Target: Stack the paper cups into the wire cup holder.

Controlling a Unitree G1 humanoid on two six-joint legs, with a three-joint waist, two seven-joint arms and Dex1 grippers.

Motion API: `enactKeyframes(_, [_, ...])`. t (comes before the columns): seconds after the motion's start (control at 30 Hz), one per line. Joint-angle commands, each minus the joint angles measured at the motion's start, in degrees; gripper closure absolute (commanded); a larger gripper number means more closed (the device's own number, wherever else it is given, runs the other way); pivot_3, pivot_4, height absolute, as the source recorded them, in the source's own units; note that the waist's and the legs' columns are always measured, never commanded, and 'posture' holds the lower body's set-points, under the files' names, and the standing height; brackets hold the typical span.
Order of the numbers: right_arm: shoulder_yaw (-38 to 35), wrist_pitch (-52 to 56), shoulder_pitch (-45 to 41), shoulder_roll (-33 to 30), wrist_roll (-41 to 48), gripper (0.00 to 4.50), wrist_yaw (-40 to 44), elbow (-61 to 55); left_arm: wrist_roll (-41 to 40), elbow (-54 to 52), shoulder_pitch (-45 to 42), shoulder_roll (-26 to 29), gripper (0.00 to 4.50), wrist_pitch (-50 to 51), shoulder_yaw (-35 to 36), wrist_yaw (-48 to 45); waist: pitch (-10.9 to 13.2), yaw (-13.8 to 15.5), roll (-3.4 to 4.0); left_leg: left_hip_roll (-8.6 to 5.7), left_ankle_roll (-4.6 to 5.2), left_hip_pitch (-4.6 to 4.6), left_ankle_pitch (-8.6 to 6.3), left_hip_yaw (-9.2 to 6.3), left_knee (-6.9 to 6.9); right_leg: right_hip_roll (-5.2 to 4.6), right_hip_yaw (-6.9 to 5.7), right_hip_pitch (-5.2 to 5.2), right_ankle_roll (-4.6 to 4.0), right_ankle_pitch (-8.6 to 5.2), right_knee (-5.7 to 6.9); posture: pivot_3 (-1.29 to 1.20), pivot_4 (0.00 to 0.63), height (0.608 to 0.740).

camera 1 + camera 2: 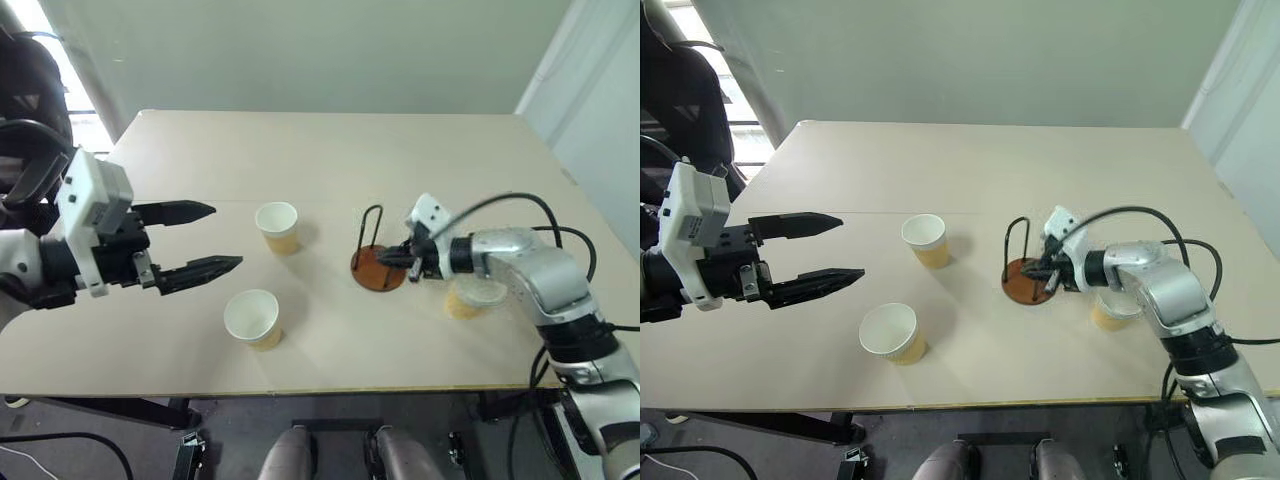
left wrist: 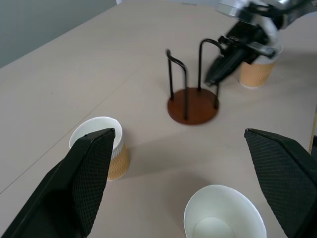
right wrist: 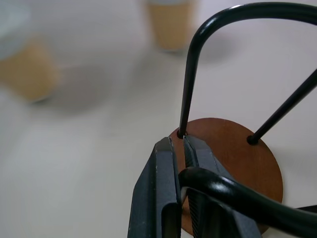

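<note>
Pale green walls stood behind a beige table (image 1: 330, 160) that carried everything. Near its middle stood the wire cup holder (image 1: 376, 255), a reddish-brown disc with two upright black wire loops and no cup in it. The right gripper (image 1: 392, 258) reached in from the holder's right with its fingers pressed together around the nearer wire loop, as the right wrist view showed. One paper cup (image 1: 470, 298) sat upright just behind that arm, partly hidden by it. Two more cups, one (image 1: 278, 226) left of the holder and another (image 1: 253, 318) nearer the front edge, stood upright and apart. The left gripper (image 1: 212, 238) hovered above the table's left side, fingers spread wide and holding nothing.
</note>
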Motion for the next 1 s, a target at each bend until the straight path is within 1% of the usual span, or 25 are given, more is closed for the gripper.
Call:
enactKeyframes(0.03, [-0.16, -4.36, 0.87, -3.75, 3.48, 4.48, 10.05, -5.91, -0.03, 0.27, -1.32, 1.4, 0.0, -0.74, 1.27, -0.69, 0.0, -0.02, 0.0, 0.0, 0.0, -0.01, 0.0, 0.01, 0.0, 0.0, 0.0, -0.01, -0.01, -0.01, 0.0, 0.0, 0.15, 0.74])
enactKeyframes(0.13, [1.18, -6.72, 3.04, -6.45, 3.96, 4.48, 15.12, -9.87, -0.08, 0.55, -1.88, 1.63, 0.0, -0.74, 0.64, -1.0, -0.03, -0.03, -0.05, 0.0, -0.02, -0.01, 0.01, 0.01, 0.02, 0.0, 0.0, 0.01, -0.27, -0.16, 0.0, 0.0, 0.15, 0.74])
enactKeyframes(0.23, [2.57, -8.91, 4.63, -7.49, 3.27, 4.48, 17.39, -12.55, -0.23, 0.59, -2.5, 1.72, 0.0, -0.61, 0.0, -1.06, -0.03, -0.1, -0.06, 0.01, -0.01, 0.03, 0.03, 0.01, 0.03, 0.01, 0.0, 0.04, -0.3, -0.18, 0.0, 0.0, 0.15, 0.74])
enactKeyframes(0.5, [5.33, -14.44, 6.29, -6.57, -1.46, 4.48, 17.14, -10.74, -0.28, 0.38, -3.03, 1.91, 0.0, -0.35, -0.41, -1.14, -0.03, -0.21, -0.07, 0.03, 0.03, 0.02, 0.06, 0.0, 0.35, 0.02, 0.01, 0.13, -0.31, -0.17, 0.02, 0.0, 0.15, 0.74])
enactKeyframes(0.77, [7.78, -16.93, 4.99, -6.14, -5.71, 4.48, 17.93, -8.66, 0.89, 0.55, -3.64, 1.76, 0.0, -1.28, -1.22, -0.42, -0.04, -0.21, -0.08, 0.03, 0.05, 0.02, 0.07, 0.01, 0.38, 0.02, 0.01, 0.15, -0.35, -0.14, 0.02, 0.0, 0.15, 0.74])
enactKeyframes(0.93, [9.66, -17.54, 3.66, -5.68, -9.01, 3.05, 17.84, -7.13, 1.25, 1.14, -4.99, 1.43, 0.0, -1.67, -2.09, 0.02, -0.06, -0.2, -0.12, 0.03, 0.05, 0.02, 0.07, 0.01, 0.38, 0.02, 0.01, 0.14, -0.36, -0.13, 0.02, 0.0, 0.15, 0.74])
enactKeyframes(1.0, [9.91, -17.91, 3.43, -5.56, -10.07, 2.27, 17.85, -6.69, 1.36, 1.18, -5.24, 1.33, 0.0, -1.75, -2.33, 0.07, -0.06, -0.2, -0.12, 0.03, 0.03, 0.01, 0.06, 0.01, 0.37, 0.02, 0.01, 0.13, -0.35, -0.13, 0.02, 0.0, 0.15, 0.74])
